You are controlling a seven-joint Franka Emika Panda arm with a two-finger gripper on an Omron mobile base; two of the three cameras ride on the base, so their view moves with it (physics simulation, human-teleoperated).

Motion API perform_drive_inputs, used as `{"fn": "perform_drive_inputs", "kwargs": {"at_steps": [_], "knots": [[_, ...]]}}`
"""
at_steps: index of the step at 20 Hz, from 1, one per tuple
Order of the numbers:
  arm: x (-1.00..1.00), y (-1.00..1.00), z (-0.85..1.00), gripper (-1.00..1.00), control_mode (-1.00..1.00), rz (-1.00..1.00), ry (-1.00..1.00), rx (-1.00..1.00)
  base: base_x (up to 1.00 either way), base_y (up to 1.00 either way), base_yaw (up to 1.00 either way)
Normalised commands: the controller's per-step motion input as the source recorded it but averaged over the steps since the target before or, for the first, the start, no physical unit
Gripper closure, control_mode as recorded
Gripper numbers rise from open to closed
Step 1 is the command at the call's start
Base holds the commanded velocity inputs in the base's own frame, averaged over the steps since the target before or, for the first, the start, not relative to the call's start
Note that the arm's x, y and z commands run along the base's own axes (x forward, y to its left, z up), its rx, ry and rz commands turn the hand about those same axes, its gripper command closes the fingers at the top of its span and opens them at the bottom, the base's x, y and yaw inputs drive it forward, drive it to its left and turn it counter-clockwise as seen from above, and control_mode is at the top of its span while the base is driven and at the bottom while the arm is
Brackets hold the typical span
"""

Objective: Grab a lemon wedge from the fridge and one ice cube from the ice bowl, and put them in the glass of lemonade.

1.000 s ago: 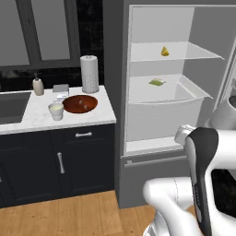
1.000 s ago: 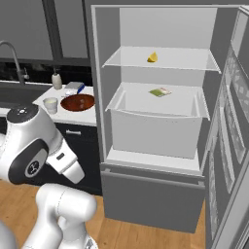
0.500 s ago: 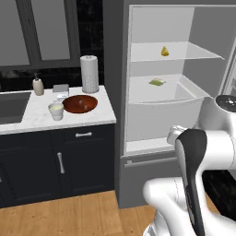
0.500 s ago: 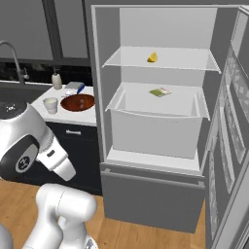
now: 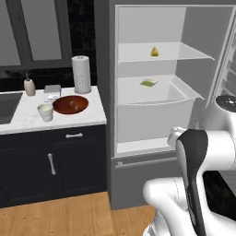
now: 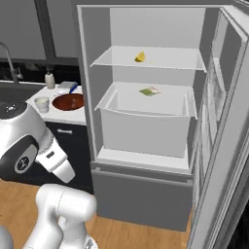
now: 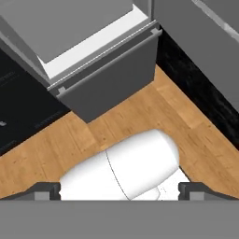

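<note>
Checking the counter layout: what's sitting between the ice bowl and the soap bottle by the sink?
In the left base view, a small flat grey-blue item lies between the ice bowl and soap bottle.

Bright yellow lemon wedge (image 5: 155, 51), grey fridge (image 5: 138, 175), reddish-brown ice bowl (image 5: 70, 104), white-marbled counter (image 5: 27, 123)

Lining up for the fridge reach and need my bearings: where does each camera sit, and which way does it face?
Left base view: behind the arm's left, facing the open fridge and counter; white arm at lower right.
Right base view: behind the arm's right, facing the fridge; arm at lower left.
Hand view: on the hand, looking down at the wood floor and fridge base; open gripper at bottom.
Both base views share the lemon wedge, ice bowl and glass of lemonade.
</note>
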Motion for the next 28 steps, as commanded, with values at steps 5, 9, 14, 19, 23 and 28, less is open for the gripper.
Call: {"fn": "perform_drive_inputs", "kwargs": {"at_steps": [5, 9, 14, 19, 23, 28], "knots": [[0.00, 0.00, 0.00, -1.00, 1.00, 0.00, 0.00, 0.00, 0.32, -0.60, 0.00], [0.00, 0.00, 0.00, -1.00, 1.00, 0.00, 0.00, 0.00, 0.86, 0.07, 0.00], [0.00, 0.00, 0.00, -1.00, 1.00, 0.00, 0.00, 0.00, 1.00, 0.08, 0.00], [0.00, 0.00, 0.00, -1.00, 1.00, 0.00, 0.00, 0.00, 1.00, 0.00, 0.01], [0.27, 0.00, 0.00, -1.00, -1.00, 0.01, -0.01, 0.00, 0.45, 0.00, 0.01], [0.25, 0.00, 0.03, -1.00, -1.00, 0.06, -0.24, 0.00, 0.00, 0.00, 0.00]]}}
